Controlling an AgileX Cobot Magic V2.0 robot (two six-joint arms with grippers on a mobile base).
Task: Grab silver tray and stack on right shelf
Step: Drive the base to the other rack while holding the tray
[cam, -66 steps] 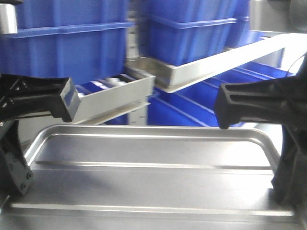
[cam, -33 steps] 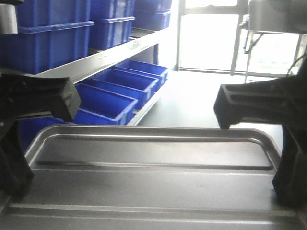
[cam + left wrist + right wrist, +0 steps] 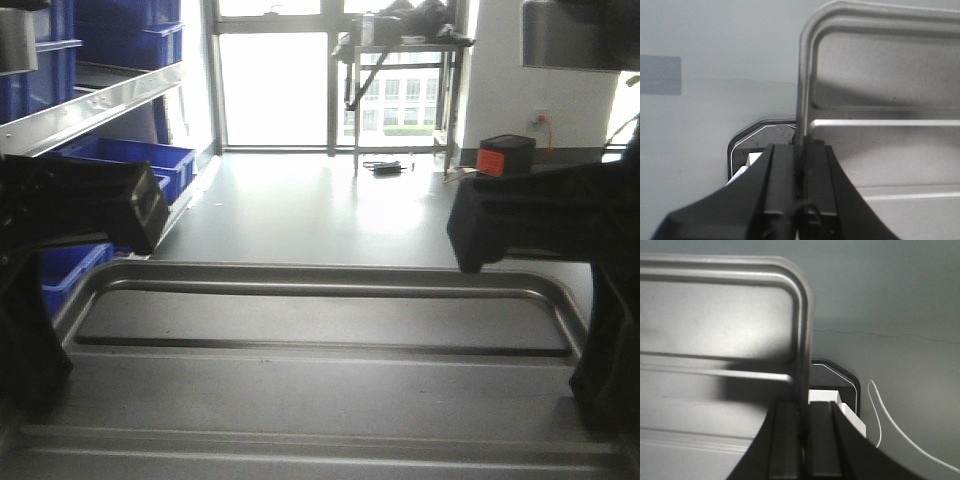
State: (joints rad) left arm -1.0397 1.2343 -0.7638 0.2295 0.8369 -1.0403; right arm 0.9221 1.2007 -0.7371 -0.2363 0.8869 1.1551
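The silver tray [image 3: 320, 390], with two long ridges on its base, is held level right in front of me and fills the lower front view. My left gripper [image 3: 30, 360] is shut on its left rim, and the left wrist view shows the jaws [image 3: 801, 150] pinching that rim of the tray [image 3: 880, 90]. My right gripper [image 3: 600, 370] is shut on the right rim. The right wrist view shows it [image 3: 803, 407] clamped on the edge of the tray [image 3: 715, 320]. The right shelf with white rollers is out of view.
A steel rack [image 3: 90, 100] with blue bins [image 3: 130, 160] runs along the left. Grey floor [image 3: 320, 200] stretches to bright windows [image 3: 270, 70]. A cluttered table [image 3: 400, 45] and an orange-red box [image 3: 505, 155] stand at the back. A white cable [image 3: 880, 410] lies on the floor.
The whole view has swung right: the blue-bin rack has slid off to the left and open floor and windows now face me. The tray stays held in both grippers.
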